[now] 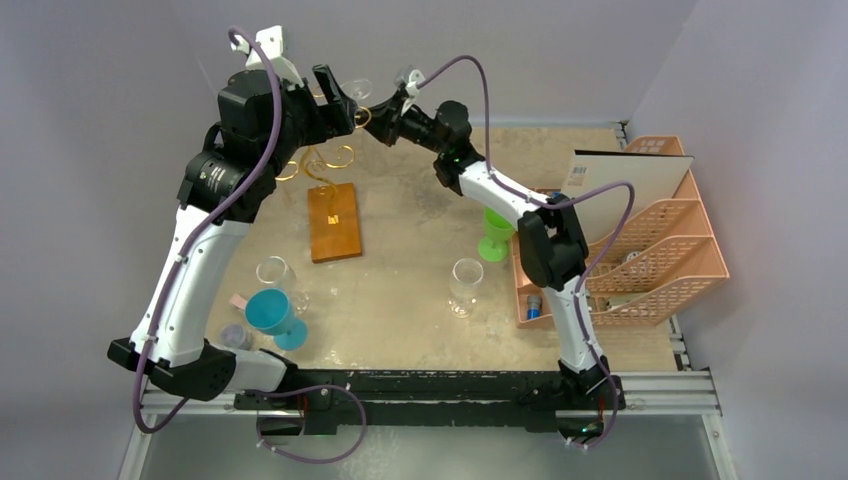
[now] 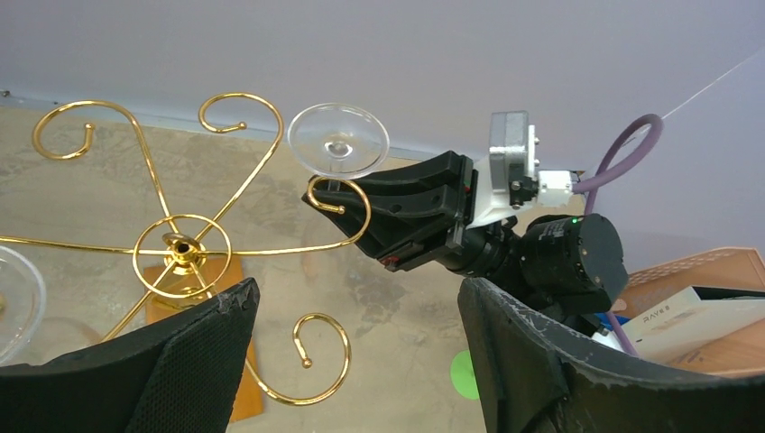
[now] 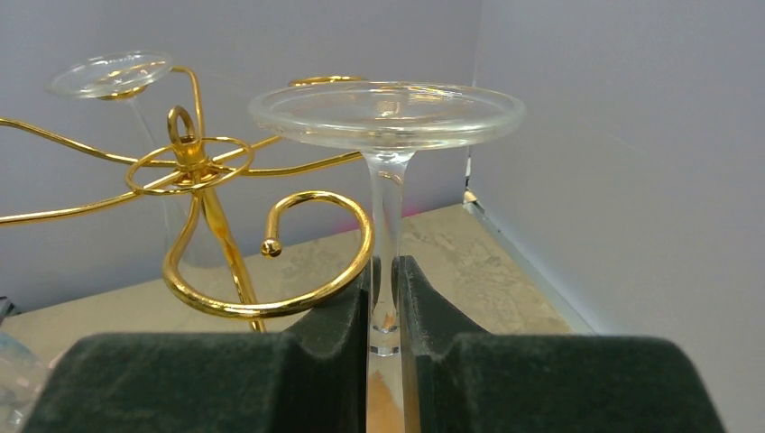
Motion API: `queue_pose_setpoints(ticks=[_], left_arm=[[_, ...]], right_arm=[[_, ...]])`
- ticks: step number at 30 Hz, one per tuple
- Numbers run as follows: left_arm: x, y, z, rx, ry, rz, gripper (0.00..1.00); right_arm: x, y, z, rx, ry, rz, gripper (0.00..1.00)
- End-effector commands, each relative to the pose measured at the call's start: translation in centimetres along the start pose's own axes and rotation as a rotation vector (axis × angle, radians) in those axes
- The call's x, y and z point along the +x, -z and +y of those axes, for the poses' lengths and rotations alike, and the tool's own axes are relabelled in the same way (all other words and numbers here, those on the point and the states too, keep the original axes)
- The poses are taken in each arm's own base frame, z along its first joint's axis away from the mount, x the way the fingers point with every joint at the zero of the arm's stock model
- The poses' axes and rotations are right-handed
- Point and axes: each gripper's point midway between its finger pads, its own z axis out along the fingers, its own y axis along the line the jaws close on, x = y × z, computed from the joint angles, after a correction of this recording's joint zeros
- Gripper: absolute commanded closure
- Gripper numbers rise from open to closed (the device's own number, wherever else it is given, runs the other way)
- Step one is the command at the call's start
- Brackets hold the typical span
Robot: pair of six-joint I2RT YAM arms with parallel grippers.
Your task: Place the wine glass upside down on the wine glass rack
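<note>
Grips the wine glass (image 3: 388,113) by its stem in the right gripper (image 3: 386,298), clamped tight, foot uppermost (bowl hidden below), just beside an outer curl of the wine glass rack (image 2: 180,245). Hangs the left gripper (image 2: 358,289), spread wide and empty, just above that rack's hub.

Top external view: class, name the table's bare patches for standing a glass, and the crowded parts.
Bare: mid-table between the wooden base and the right clear glass; the near strip between the teal goblet and that glass. Crowded: near-left corner and by the pink organiser.
</note>
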Motion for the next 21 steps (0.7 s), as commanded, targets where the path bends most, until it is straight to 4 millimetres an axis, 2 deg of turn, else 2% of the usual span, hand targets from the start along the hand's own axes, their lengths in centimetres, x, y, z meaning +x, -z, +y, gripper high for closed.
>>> queue_pose_setpoints(ticks=[1,10,18,21], left_arm=[[-1.4,0.7,-0.3,0.018,0.009,-0.033,0.20],[-1.0,0.3,-0.3,0.016,0.005,-0.020,0.20],[-0.7,-0.1,-0.3,0.013,0.000,-0.010,0.21],[-0.6,-0.2,-0.3,0.012,-0.003,-0.007,0.21]], right_arm=[[-2.4,-1.1,1.5,-0.080,0.009,-0.081,1.00],[-2.2,-1.1,1.9,-0.101,-0.006,-0.098,1.00],[-3.5,-0.9,2.9,-0.129,-0.017,-0.147,1.00],[-3.5,-1.0,3.2,-0.143,-0.007,-0.141,1.00]])
